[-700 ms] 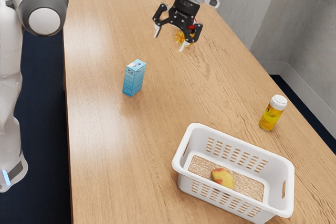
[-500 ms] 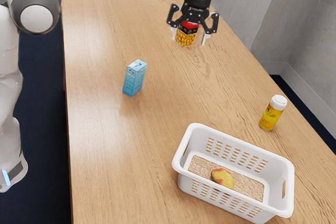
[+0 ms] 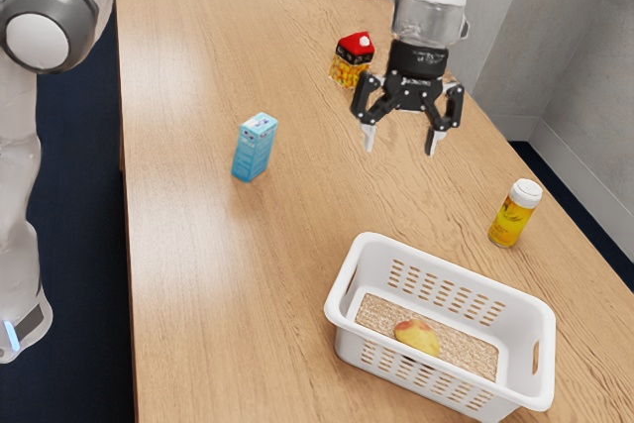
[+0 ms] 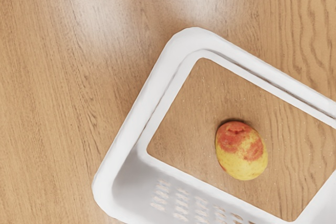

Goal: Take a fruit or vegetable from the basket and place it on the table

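Fingers [image 3: 369,134] spread wide, with nothing between them, hang over the wooden counter [image 3: 198,294], pointing down and well apart from everything on it. Toward the near side of the exterior view, lower than the fingers, the white basket [image 3: 456,270] stands upright, its sides slotted. To the exterior view's left of the fingers, a light blue carton [image 3: 253,153] is standing. Behind them, a little to that same side, is a smaller carton [image 3: 352,66] with a red top and yellow pictures. A yellow bottle [image 3: 509,223] with a white cap stands upright to their exterior view's right. Smallest, the red-and-yellow fruit [image 3: 418,338] lies on the basket's floor, below the fingers and untouched by them.
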{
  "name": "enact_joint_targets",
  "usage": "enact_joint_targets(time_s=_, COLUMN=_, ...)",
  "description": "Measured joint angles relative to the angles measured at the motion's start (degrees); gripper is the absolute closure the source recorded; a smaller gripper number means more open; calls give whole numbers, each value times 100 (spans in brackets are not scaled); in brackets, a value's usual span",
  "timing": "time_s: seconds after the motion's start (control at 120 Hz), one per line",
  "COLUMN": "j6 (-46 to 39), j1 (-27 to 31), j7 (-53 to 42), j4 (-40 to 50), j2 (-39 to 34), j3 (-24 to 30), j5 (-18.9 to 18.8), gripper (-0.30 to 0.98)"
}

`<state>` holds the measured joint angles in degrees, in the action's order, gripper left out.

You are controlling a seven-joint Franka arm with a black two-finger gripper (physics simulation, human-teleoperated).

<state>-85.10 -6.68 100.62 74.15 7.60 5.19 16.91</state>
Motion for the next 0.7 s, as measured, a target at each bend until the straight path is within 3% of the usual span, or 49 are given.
enact_joint_targets(time_s=0.175, j6=-773, j1=87, j7=426, j4=49, j2=349, j3=321, j5=36, gripper=0)
enact_joint_targets(time_s=0.7, j6=-1744, j1=-1105, j7=1156, j4=886, j2=286, j3=368, j5=81, gripper=0)
